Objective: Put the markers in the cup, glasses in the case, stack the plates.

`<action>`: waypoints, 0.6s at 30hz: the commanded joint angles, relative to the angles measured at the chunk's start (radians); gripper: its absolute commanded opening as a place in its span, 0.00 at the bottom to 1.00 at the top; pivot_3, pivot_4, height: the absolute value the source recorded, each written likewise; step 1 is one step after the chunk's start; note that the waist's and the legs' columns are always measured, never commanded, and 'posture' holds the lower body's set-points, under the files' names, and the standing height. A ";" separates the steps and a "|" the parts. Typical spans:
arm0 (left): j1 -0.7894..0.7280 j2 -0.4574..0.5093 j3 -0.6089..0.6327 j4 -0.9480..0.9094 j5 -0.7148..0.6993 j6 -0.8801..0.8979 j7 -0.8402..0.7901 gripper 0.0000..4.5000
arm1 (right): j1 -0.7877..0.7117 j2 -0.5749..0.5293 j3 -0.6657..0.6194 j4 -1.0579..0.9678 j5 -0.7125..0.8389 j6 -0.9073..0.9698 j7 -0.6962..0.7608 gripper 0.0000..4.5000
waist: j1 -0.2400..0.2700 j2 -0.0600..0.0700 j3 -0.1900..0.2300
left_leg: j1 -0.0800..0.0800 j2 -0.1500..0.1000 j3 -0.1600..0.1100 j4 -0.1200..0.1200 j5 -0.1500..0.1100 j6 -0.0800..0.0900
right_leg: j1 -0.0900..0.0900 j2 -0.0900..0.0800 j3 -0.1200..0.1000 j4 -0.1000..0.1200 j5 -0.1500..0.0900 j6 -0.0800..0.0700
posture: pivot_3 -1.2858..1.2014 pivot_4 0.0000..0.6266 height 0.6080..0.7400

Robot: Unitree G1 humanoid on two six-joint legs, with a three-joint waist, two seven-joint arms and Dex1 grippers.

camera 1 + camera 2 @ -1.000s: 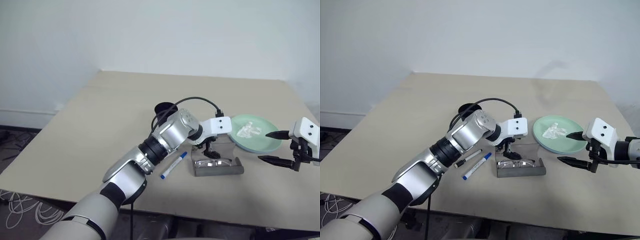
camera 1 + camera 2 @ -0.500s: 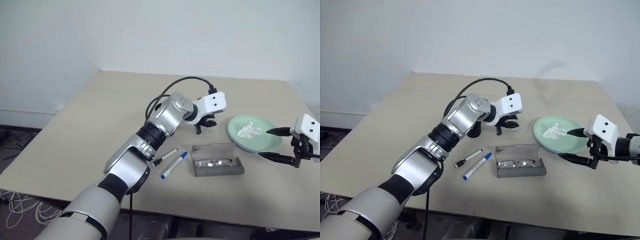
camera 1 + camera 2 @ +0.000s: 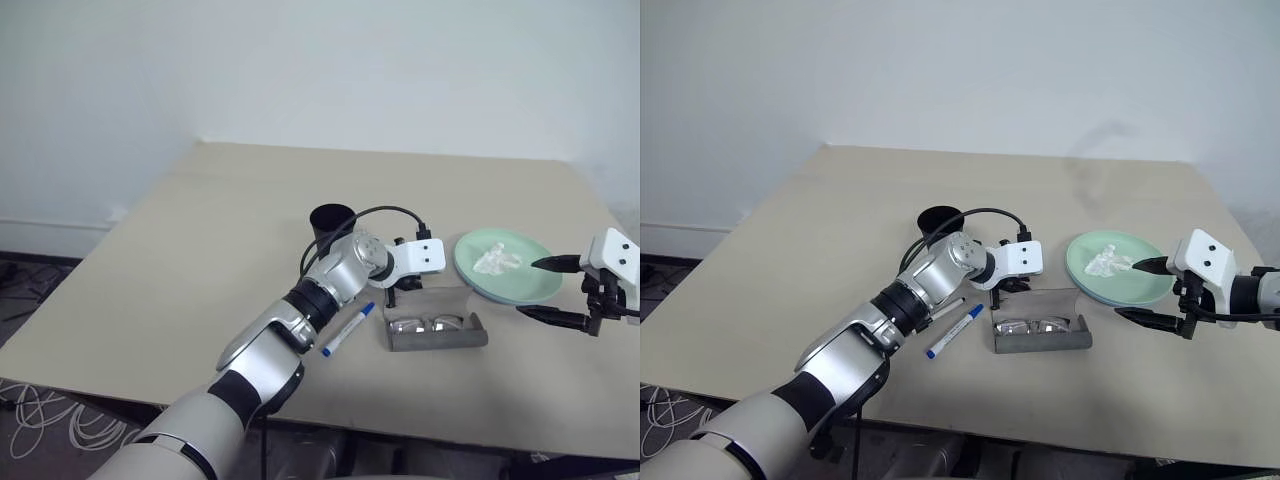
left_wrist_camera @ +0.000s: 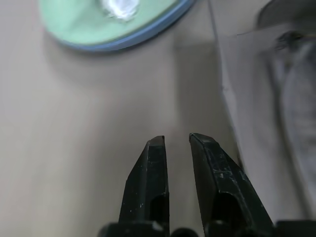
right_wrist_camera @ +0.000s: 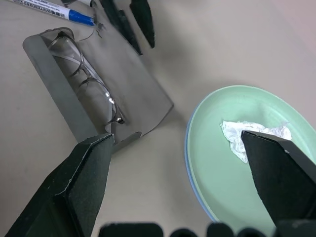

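On desk (image 3: 820, 230): two markers (image 3: 954, 331), two stacked plates (image 3: 1118, 268), one cup (image 3: 938, 222); left fingers (image 4: 150, 173) nearly pressed together, right fingers (image 5: 84, 177) spread.

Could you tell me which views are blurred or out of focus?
Left wrist view: plates and case soft, fingers sharper. Right wrist view: glasses and tissue crisp, its own fingers sharp too. Eye views: evenly sharp.
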 commanded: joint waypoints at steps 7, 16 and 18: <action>0.098 0.114 -0.036 -0.384 -0.004 0.117 -0.149 0.17 | -0.008 -0.002 -0.028 -0.040 0.012 -0.003 -0.016 1.00 | 0.000 0.002 -0.002 | 0.000 0.000 0.000 0.000 0.000 0.000 | -0.001 0.000 0.000 0.000 0.000 0.000 | 0.52 0.00 0.86; 0.213 0.157 -0.035 -0.514 -0.012 0.264 -0.112 0.17 | -0.052 0.000 0.007 -0.015 0.005 -0.016 -0.008 1.00 | 0.000 0.003 -0.002 | 0.000 0.000 0.000 0.000 0.000 0.000 | 0.000 0.000 0.000 0.000 0.001 -0.001 | 0.52 0.00 0.86; 0.230 0.151 -0.029 -0.517 -0.017 0.289 -0.088 0.17 | -0.079 0.001 0.027 0.001 0.000 -0.021 -0.003 1.00 | 0.000 0.003 -0.002 | 0.001 0.000 0.000 -0.001 0.000 0.000 | 0.000 0.000 0.001 0.000 0.001 -0.001 | 0.52 0.00 0.86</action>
